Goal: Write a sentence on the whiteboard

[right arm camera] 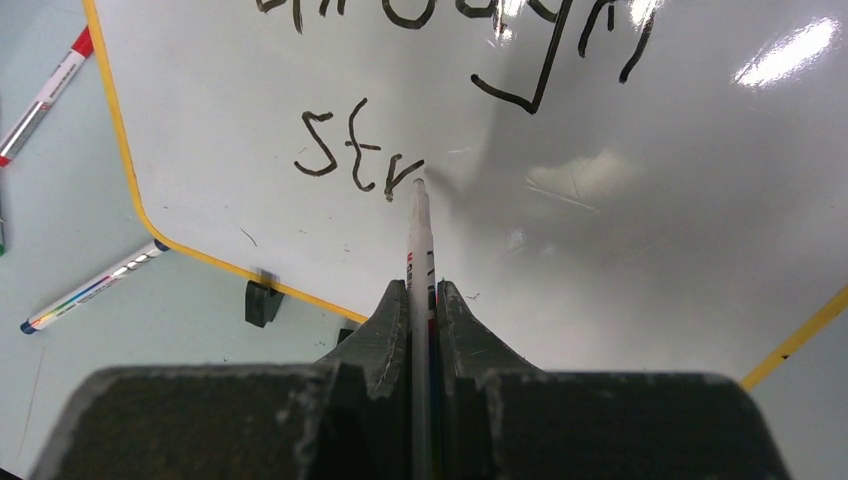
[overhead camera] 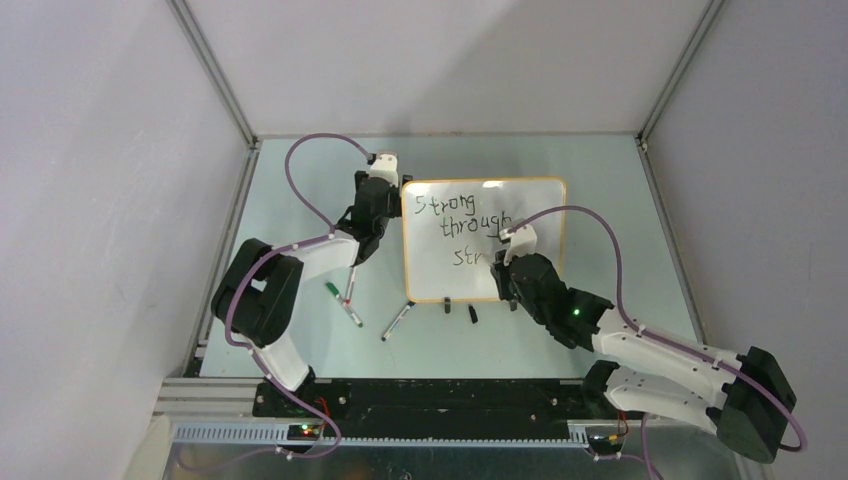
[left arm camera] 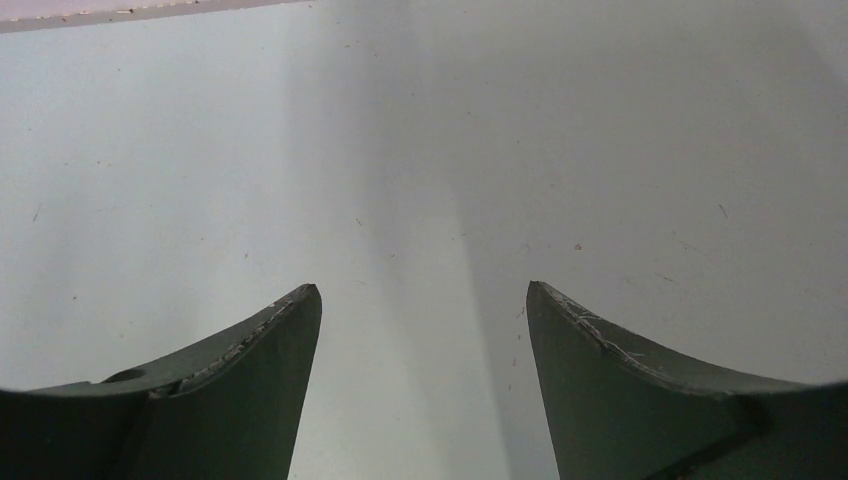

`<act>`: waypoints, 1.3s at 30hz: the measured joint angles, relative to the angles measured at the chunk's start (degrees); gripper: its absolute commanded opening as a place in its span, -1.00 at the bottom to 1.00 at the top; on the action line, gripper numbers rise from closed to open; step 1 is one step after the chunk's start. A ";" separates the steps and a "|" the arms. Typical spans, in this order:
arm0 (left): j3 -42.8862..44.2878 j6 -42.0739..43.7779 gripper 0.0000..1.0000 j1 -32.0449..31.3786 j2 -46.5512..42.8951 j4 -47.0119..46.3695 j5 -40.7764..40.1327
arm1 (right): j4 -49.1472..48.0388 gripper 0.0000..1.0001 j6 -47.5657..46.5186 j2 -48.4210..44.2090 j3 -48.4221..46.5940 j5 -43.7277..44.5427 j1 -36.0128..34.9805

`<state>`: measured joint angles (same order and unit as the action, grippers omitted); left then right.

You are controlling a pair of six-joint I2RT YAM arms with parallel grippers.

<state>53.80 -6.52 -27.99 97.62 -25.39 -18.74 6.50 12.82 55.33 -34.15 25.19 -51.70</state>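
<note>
The whiteboard stands on the table with its orange-yellow rim; it also shows in the right wrist view. The sentence reads "Strong through str" in three staggered lines; its last letters "str" are close ahead of the right wrist camera. My right gripper is shut on a white marker, whose tip rests on the board just after the "r". My left gripper is open and empty over bare table beside the board's top-left corner.
Loose markers lie left of the board's near edge: a green-capped one, a red-tipped one and another. A black cap lies by the board's black clip foot. Walls close in the table on three sides.
</note>
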 measured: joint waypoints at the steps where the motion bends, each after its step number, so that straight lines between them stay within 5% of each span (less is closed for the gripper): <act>1: 0.00 0.00 0.63 0.00 0.00 0.02 0.00 | 0.00 -1.00 -0.02 0.24 0.00 0.00 -0.02; 39: 0.00 0.00 0.63 0.00 0.00 -0.02 0.00 | 2.71 -1.00 0.74 4.50 -2.08 1.95 -0.28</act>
<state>53.80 -6.52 -27.99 97.62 -25.41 -18.74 9.21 13.56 59.83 -36.23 27.14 -51.99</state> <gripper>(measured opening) 0.813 0.123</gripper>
